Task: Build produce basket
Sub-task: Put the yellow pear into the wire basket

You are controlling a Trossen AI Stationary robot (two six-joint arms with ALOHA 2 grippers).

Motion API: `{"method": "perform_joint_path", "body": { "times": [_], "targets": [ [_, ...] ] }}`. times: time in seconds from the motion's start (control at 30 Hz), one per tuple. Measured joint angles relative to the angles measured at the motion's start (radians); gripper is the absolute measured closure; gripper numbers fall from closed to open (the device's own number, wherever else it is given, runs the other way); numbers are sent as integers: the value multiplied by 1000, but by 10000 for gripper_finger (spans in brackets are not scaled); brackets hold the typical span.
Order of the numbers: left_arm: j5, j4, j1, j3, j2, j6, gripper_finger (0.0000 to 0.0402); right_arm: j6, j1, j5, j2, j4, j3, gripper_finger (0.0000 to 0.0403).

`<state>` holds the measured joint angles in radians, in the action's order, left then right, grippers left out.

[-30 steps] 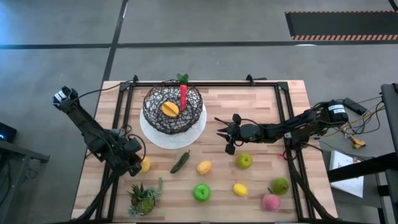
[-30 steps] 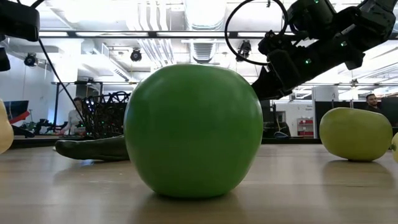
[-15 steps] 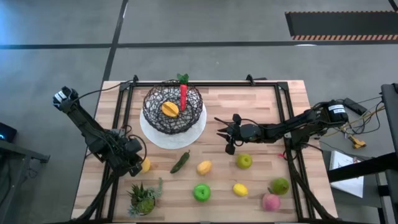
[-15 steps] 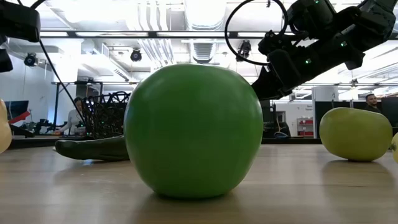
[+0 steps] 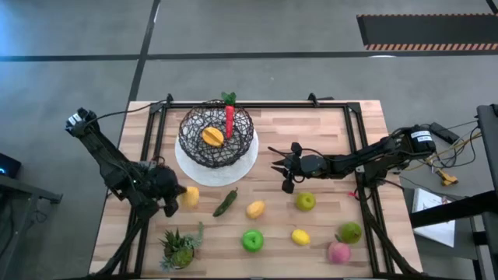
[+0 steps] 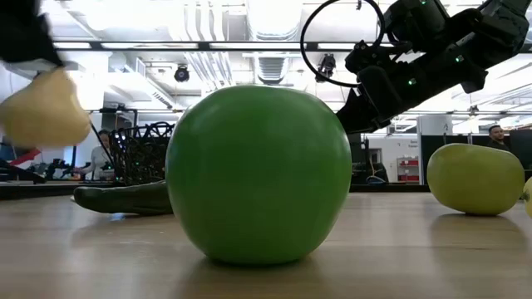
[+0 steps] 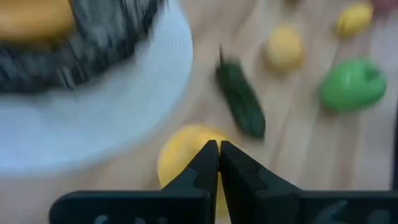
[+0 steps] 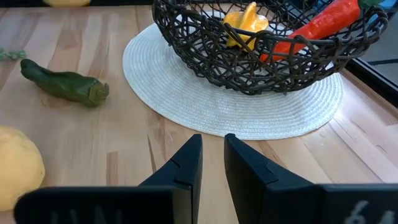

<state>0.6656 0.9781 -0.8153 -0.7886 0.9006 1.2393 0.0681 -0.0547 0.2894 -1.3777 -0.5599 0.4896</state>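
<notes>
The left gripper is clenched on a round yellow toy fruit, holding it above the wooden slatted bench near the rim of the flat round white woven plate. In the left wrist view its two fingers sit nearly together, and the yellow fruit shows only in part behind them. In the low view the same fruit hangs clear of the bench top, the gripper above it cut off by the picture's edge.

The right gripper hovers over the bench just beside the plate, its fingers closed to a narrow gap with nothing between them.

The round dark wire-mesh basket stands on the plate, holding an orange-yellow piece and a long red piece with a green top.

On the bench lie a dark green pepper, a yellow-orange fruit, a green apple, a yellow lemon, a light green fruit, an olive-green fruit and a pink fruit. A small spiky green potted plant stands near the left front corner.

In the low view the green apple fills the middle and hides most of what lies behind it.
</notes>
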Motion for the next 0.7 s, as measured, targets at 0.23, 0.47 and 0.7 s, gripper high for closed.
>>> {"method": "perform_joint_path", "body": {
  "times": [0.23,0.47,0.7],
  "targets": [
    [292,-111,130,-44,-15,-335,402,0,0,0,0,-7,0,346],
    [243,-349,441,-20,-58,-846,402,5,0,0,0,-11,0,346],
    [-35,-356,812,38,-61,-945,401,12,0,0,0,-22,0,346]
  ]
}}
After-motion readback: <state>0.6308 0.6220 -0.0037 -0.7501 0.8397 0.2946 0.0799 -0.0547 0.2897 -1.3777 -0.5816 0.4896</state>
